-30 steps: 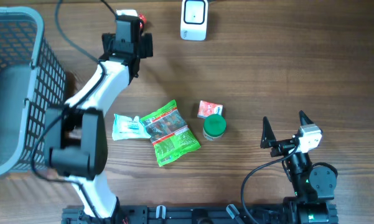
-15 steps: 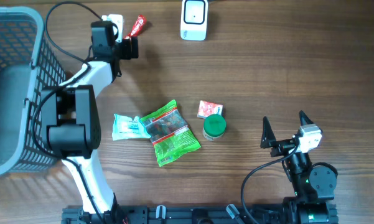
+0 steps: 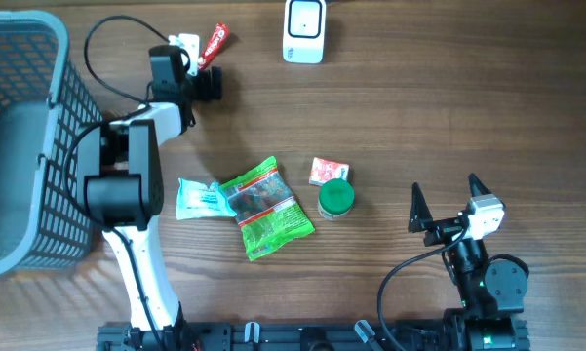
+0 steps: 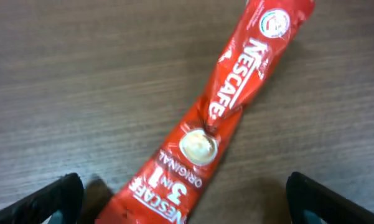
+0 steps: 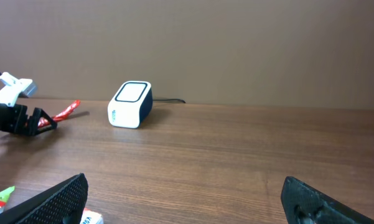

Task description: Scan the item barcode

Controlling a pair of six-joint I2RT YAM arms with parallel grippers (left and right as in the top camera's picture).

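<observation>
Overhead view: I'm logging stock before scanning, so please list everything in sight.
Nescafe sachet: one, red, far edge, left of scanner.
Barcode scanner: one, white, far edge, centre.
Basket: one, grey mesh, left edge.
Snack packet: one, green, table centre.
Pouch: one, pale teal, left of packet.
Small box: one, red-white, right of packet.
Jar: one, green lid, beside box.
Table: one, brown wood.
Left arm: one, white-black, jaws open at sachet.
Right arm: one, black, near edge, jaws open.

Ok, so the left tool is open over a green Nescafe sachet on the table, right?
No, the Nescafe sachet is red, not green; the left wrist view shows it. The left tool is open over it on the table.
</observation>
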